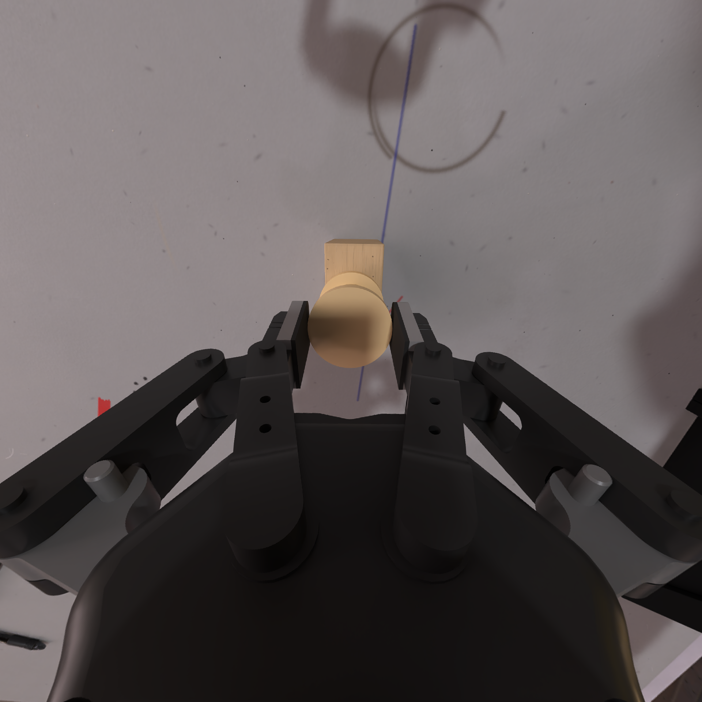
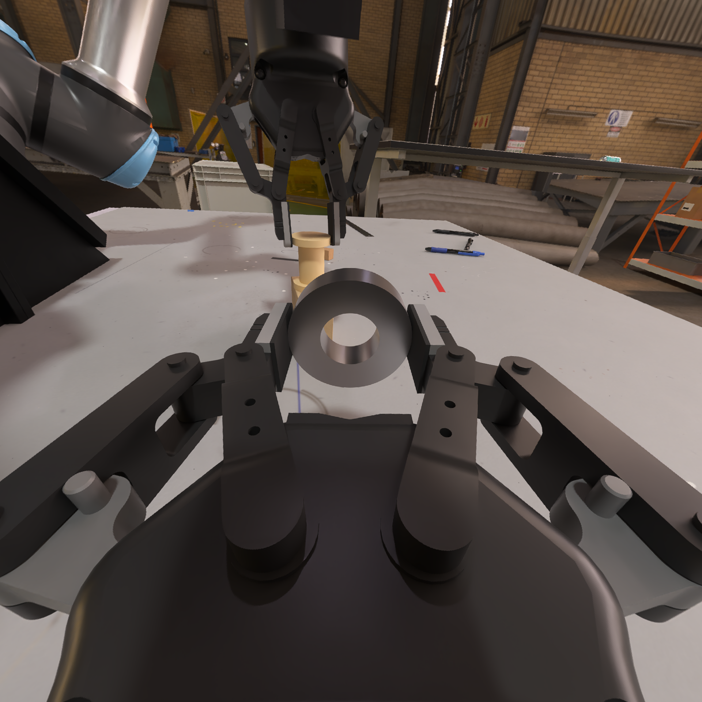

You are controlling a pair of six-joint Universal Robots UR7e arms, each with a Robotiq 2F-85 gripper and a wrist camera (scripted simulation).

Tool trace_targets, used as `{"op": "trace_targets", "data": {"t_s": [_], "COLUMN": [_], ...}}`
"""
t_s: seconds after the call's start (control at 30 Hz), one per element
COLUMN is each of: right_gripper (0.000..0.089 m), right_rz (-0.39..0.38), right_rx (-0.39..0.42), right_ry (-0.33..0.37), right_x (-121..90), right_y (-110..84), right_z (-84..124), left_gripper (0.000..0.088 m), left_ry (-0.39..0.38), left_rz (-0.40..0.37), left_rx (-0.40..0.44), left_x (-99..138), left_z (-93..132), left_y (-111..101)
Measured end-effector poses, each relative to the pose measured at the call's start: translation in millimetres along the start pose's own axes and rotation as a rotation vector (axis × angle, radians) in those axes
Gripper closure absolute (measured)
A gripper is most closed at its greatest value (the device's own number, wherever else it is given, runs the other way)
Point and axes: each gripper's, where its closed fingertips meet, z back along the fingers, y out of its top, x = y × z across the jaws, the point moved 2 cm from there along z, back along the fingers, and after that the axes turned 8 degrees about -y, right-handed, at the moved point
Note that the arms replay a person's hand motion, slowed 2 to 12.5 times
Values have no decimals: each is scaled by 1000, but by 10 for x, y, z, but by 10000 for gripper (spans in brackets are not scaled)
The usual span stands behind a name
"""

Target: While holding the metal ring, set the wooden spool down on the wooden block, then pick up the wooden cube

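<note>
The left pincer points straight down and is clamped on the top flange of the wooden spool, 1 pad on each side of the round rim. Gripping the flange leaves the spool's lower end free to be lowered onto a support.

The spool stands upright. Its long axis is vertical and in line with the pincer, so the left wrist view sees it end-on. From the right wrist view its shaft drops to a lower flange that seems to sit on the wooden block. The metal ring hides that junction, so contact cannot be confirmed. The block stands on the tabletop directly below the spool and shows only as a pale square behind the flange.

The right pincer is closed on the ring's outer rim from both sides and carries it clear above the tabletop, just in front of the spool. The ring stands on edge. Its flat face and hole face the wrist camera, and its axis runs forward along the fingers toward the spool. Holding it off to this side probably keeps it out of the other arm's way while the grip is kept.

The wooden cube lies on the tabletop just beyond the spool, small and untouched. Judging by this layout, the spool placement is at or near its end, and the left pincer must let go before it can reach for the cube.
</note>
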Motion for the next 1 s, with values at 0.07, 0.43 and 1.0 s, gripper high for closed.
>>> {"op": "trace_targets", "data": {"t_s": [0.07, 0.43, 1.0], "right_gripper": [375, 375, 375], "right_rz": [0, -1, 1], "right_rx": [0, 1, 4], "right_ry": [0, 0, 0], "right_x": [0, 2, 0], "right_y": [0, 1, 4], "right_z": [0, 0, 1], "left_gripper": [474, 239, 79], "left_ry": [0, 7, 51], "left_rz": [0, 10, 38], "left_rx": [0, 2, 27], "left_x": [1, -11, -71], "left_z": [0, 14, 258], "left_y": [-2, -7, -175]}}
